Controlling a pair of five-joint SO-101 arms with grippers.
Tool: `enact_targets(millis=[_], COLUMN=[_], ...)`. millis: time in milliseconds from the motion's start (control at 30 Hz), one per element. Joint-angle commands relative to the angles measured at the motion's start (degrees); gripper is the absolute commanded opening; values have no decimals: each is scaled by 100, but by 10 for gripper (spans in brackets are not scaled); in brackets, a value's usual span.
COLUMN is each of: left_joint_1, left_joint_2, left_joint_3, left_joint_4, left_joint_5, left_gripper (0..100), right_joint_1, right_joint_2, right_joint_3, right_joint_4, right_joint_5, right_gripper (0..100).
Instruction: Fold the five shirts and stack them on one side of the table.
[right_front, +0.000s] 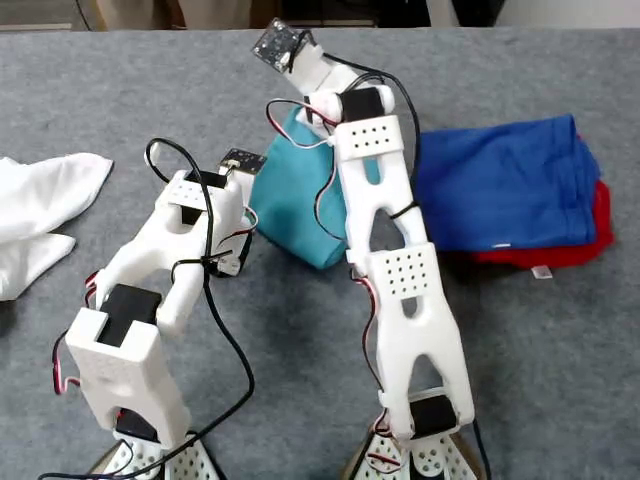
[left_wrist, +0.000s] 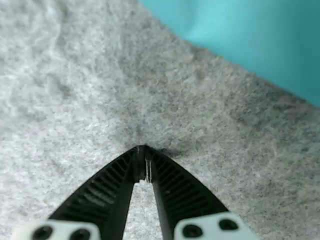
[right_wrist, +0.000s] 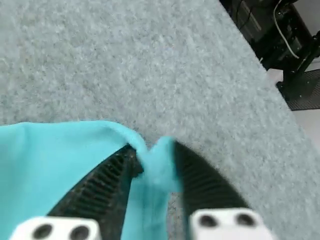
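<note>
Right pincer (right_wrist: 152, 160) opening around far edge of teal shirt (right_front: 295, 205), likely to draw fold over. Left pincer (left_wrist: 142, 155) pressed together, empty, tip on grey surface (right_front: 520, 350) just beside shirt. Blue shirt (right_front: 500, 190) stacked atop red shirt (right_front: 590, 240).

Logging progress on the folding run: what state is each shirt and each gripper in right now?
left gripper: shut, empty, by the teal shirt
right gripper: partly open, opening around the teal shirt's edge
teal shirt: one edge between opening jaws, not yet stacked
blue shirt: folded, lying on the red shirt
red shirt: under the blue shirt
white shirt: unfolded, rumpled
</note>
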Motion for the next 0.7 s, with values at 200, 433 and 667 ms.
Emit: enact_targets(millis=[200,433,667], left_joint_1=[-53,-53,-53], left_joint_2=[110,110,110], left_joint_3=[607,607,607], left_joint_4=[44,44,44], left_joint_5=[18,18,18], left_gripper=[18,18,18], right_joint_1=[330,488,523], right_joint_2=[-303,-338,-233], right_joint_3=[-725,-963,-796], right_joint_4=[756,2901,3033], right_joint_5=[-387,-2119,-3666], right_gripper=[227,277,416])
